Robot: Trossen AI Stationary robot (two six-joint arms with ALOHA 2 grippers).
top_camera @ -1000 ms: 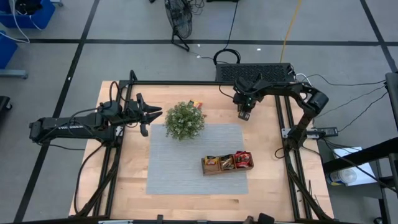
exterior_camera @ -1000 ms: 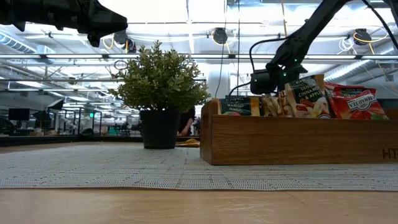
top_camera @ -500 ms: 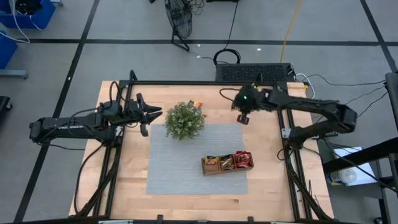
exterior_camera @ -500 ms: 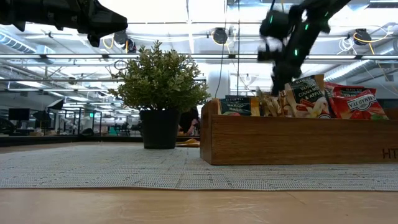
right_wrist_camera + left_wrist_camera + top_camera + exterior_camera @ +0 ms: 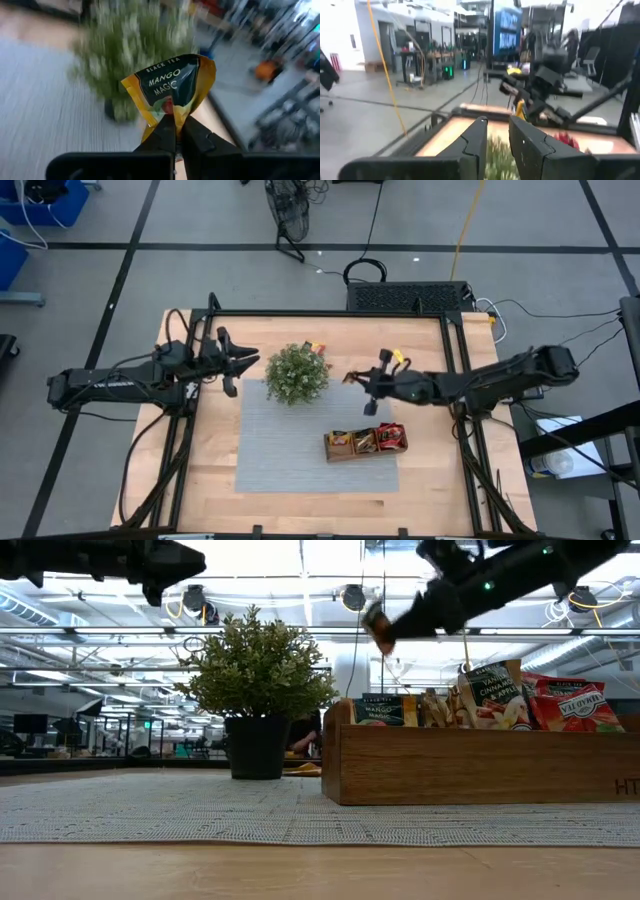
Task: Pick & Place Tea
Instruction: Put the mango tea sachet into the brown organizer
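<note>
My right gripper [image 5: 354, 380] hangs above the grey mat, between the plant [image 5: 297, 373] and the wooden tray [image 5: 366, 442]. It is shut on a black-and-orange tea sachet [image 5: 170, 85] printed "Mango Magic", which the low view shows high above the tray [image 5: 376, 626]. The tray rests on the mat with several more sachets [image 5: 560, 705] standing in it. A few sachets [image 5: 316, 347] lie on the table behind the plant. Left of the plant, my left gripper [image 5: 255, 358] is held up in the air, open with nothing between its fingers [image 5: 479, 140]. My right gripper pinches the sachet's bottom edge [image 5: 169, 114] between its two fingers. The fingers come nearly level from the table's right side. The sachet sticks out beyond the fingertips, crumpled and clear of the table.
The grey mat [image 5: 290, 450] covers the middle of the wooden table. The potted plant stands on the mat's far left corner. Black frame rails [image 5: 462, 380] run along the table's sides, and a black box [image 5: 410, 295] sits at the far edge.
My right gripper has risen and swung from the table's far right toward the middle near the plant. It has tipped from pointing down to nearly level, carrying the sachet with it.
</note>
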